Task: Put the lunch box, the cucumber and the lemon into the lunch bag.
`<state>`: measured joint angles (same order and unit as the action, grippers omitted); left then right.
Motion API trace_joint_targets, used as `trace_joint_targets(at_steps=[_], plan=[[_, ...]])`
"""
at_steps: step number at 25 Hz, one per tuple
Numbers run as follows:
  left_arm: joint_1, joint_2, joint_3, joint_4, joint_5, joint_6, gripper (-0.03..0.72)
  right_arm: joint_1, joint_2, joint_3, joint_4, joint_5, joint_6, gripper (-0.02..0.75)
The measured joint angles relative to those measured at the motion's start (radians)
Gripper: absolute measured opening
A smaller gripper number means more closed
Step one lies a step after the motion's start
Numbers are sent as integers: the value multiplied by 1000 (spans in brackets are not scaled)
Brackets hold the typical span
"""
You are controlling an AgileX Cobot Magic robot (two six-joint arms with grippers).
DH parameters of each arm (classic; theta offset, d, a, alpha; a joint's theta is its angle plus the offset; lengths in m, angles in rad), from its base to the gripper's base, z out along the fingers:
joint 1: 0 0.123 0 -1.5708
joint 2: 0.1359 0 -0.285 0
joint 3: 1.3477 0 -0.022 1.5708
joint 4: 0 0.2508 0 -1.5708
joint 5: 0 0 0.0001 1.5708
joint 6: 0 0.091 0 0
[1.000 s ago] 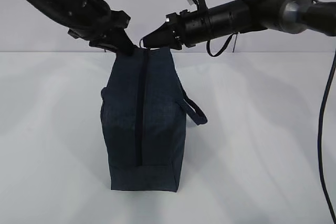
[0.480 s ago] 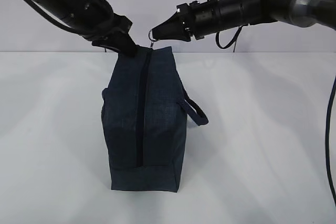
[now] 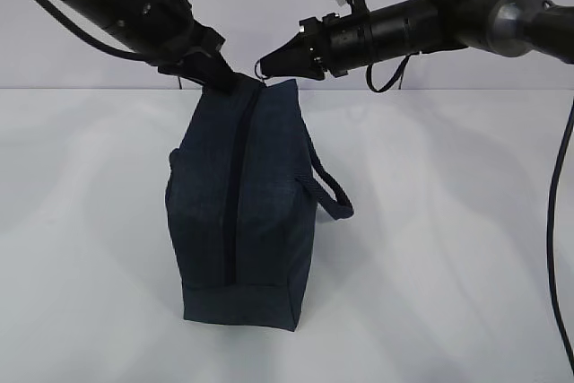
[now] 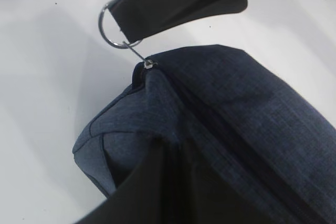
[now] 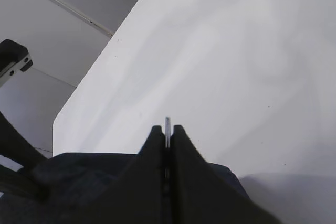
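White matte table (image 3: 448,248) carries a single item: the dark navy fabric boxy lunch bag (image 3: 242,213), standing on one narrow end near the table's centre-left, tilted slightly, its long dark zipper line (image 3: 235,195) running from the top edge down the face toward the camera. Zipper appears drawn shut along the visible length. A dark navy strap handle (image 3: 327,190) loops out from the bag's right side, hanging free above the table. Left black gripper (image 3: 213,76) comes in from upper left; jaws pressed together on the fabric at the bag's upper far corner, per exterior view; the left wrist view shows the fabric bunched directly beneath that gripper. Right black gripper (image 3: 269,65) reaches in horizontally from upper right, tip just above the bag's top edge; jaws clamped flat on the silver ring pull (image 4: 118,22). Right wrist view: thin metal edge of the ring sandwiched between the two fingertips (image 5: 179,135). A short wire link joins the ring to the small zipper slider (image 4: 149,65), seated at the top corner of the bag.
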<state>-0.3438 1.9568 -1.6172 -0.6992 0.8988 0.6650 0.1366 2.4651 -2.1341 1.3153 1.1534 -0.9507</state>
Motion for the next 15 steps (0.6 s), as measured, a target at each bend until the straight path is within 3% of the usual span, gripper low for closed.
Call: trace_joint_targets(at_steps=[15], plan=[[0,-37,0,-22,-20,62,24,-2,0,-1,-13,-28,20,20]])
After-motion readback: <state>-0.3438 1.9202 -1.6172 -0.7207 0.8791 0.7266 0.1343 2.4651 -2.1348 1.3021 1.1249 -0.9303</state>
